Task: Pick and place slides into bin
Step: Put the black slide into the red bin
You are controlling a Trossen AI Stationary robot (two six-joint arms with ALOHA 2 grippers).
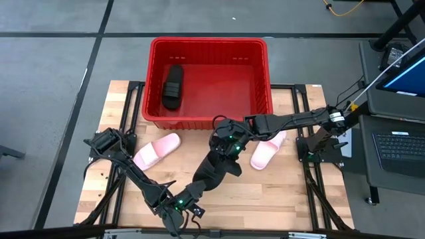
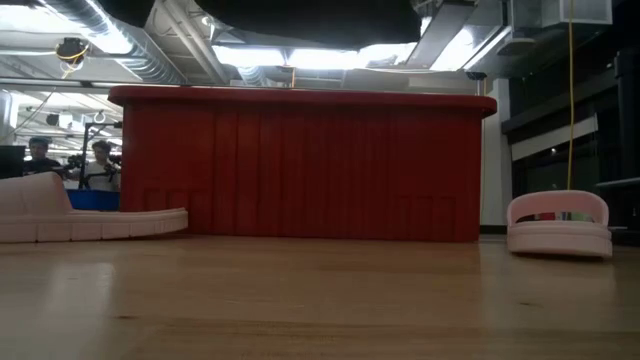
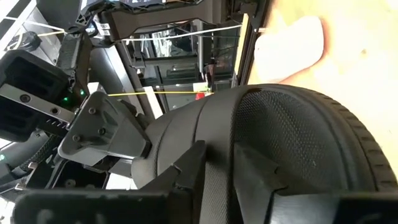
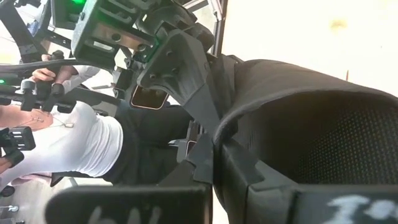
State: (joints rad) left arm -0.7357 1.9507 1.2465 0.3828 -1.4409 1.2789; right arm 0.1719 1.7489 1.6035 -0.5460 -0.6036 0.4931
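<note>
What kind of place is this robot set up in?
Probably a robotics lab or workshop: exposed ceiling ducts, a laptop beside the wooden table, and people at other robot rigs in the background.

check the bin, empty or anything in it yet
Not empty. The high view shows one black slide lying inside the red bin, toward its left side; the rest of the floor is bare.

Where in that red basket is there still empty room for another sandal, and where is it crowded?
Inside the red bin, one black slide lies by its left wall; the middle and right floor are bare. It is crowded in front of the bin: both grippers, left and right, meet on another black slide, between two pink slides.
</note>
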